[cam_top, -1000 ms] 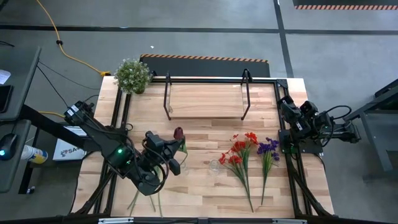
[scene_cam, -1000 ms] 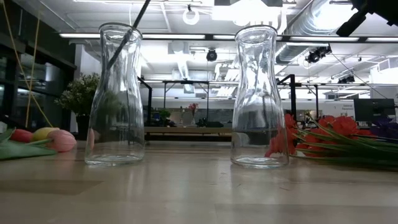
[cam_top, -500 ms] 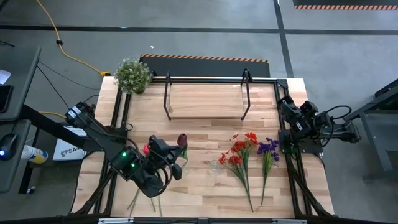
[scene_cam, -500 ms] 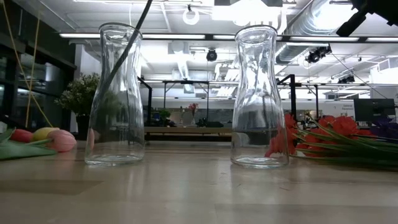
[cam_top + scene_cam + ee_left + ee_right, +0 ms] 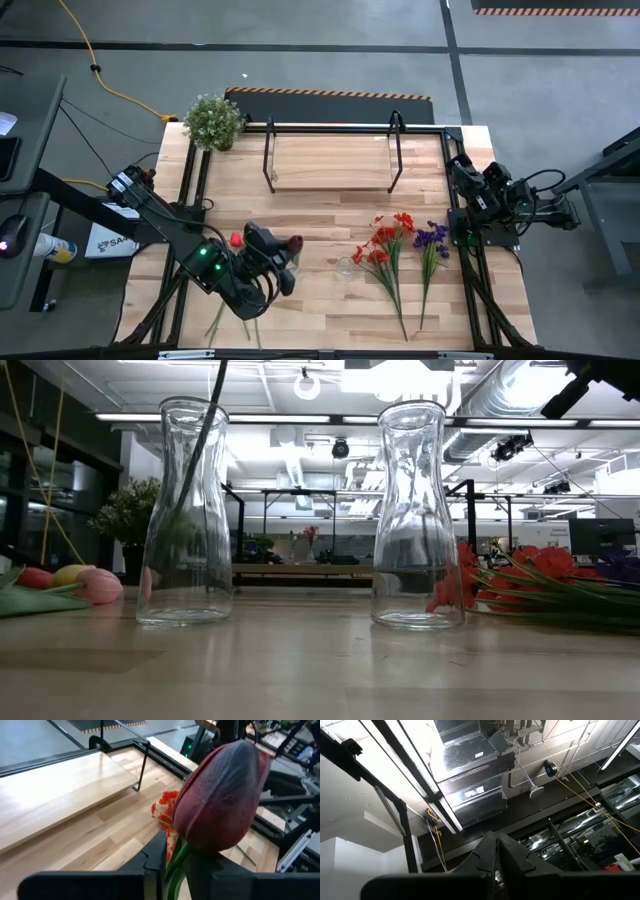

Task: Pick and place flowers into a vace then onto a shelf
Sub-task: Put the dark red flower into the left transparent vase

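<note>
Left gripper [image 5: 175,865] jaws narrowly parted around maroon tulip [image 5: 222,800] stem, stem running steeply down into glass vase [image 5: 187,510] directly below; right gripper [image 5: 492,852] jaws closed, parked far off.

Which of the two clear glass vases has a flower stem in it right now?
The clear glass vase on the left of the low view: a dark green stem slants down through its neck. The other glass vase holds nothing.

Industrial robotics lab or workshop: bare concrete floor [image 5: 330,25] with hazard-striped tape [image 5: 330,93], a yellow cable [image 5: 100,75], exposed silver ductwork [image 5: 470,775] and strip lights [image 5: 300,418] overhead, workbenches and monitors [image 5: 600,535] beyond the plank table [image 5: 320,220].
</note>
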Controlling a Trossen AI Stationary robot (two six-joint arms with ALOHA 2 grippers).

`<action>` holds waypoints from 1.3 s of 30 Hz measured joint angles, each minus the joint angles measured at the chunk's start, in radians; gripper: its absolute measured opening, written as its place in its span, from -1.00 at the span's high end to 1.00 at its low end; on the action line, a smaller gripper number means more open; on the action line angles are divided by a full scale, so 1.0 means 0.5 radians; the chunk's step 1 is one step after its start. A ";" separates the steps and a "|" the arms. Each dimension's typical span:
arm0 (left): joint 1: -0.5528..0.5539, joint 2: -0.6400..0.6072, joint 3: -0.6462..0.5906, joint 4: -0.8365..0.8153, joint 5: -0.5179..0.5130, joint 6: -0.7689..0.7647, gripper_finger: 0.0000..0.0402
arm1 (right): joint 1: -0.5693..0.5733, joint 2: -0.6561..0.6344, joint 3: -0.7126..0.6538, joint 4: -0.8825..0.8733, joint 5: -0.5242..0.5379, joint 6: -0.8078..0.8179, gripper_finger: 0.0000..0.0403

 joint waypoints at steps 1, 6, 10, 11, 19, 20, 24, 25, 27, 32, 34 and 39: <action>0.000 0.000 0.000 -0.006 0.025 0.000 0.53 | -0.001 0.000 0.000 0.000 0.000 0.000 0.94; 0.000 0.000 0.000 -0.031 0.115 0.003 0.52 | -0.001 0.000 0.000 0.000 0.000 0.001 0.94; -0.001 -0.001 0.000 -0.068 0.202 0.005 0.52 | 0.000 0.000 0.000 0.000 0.000 0.001 0.94; -0.001 -0.001 0.000 -0.078 0.232 0.006 0.52 | -0.001 0.000 0.000 0.000 0.000 0.001 0.94; 0.000 -0.003 0.000 -0.194 0.387 0.007 0.52 | -0.001 0.000 0.000 0.002 -0.001 0.002 0.94; 0.000 -0.008 0.000 -0.201 0.395 0.007 0.52 | 0.000 0.000 0.000 0.001 -0.001 0.002 0.94; 0.000 -0.038 0.001 -0.218 0.405 0.047 0.52 | 0.000 0.000 0.000 0.003 -0.001 0.002 0.94; 0.000 -0.049 0.001 -0.221 0.411 0.074 0.52 | 0.000 0.000 0.000 0.005 -0.001 0.002 0.94; 0.000 -0.078 0.001 -0.205 0.449 0.110 0.52 | 0.000 0.000 0.001 0.010 -0.002 0.002 0.94; 0.000 -0.143 0.002 -0.246 0.499 0.116 0.52 | 0.000 0.000 0.001 0.028 -0.013 0.002 0.94; 0.000 -0.153 0.002 -0.278 0.508 0.116 0.52 | 0.000 0.000 0.001 0.031 -0.015 0.002 0.94; 0.001 -0.152 0.002 -0.292 0.542 0.122 0.52 | 0.000 0.000 0.001 0.038 -0.016 0.002 0.94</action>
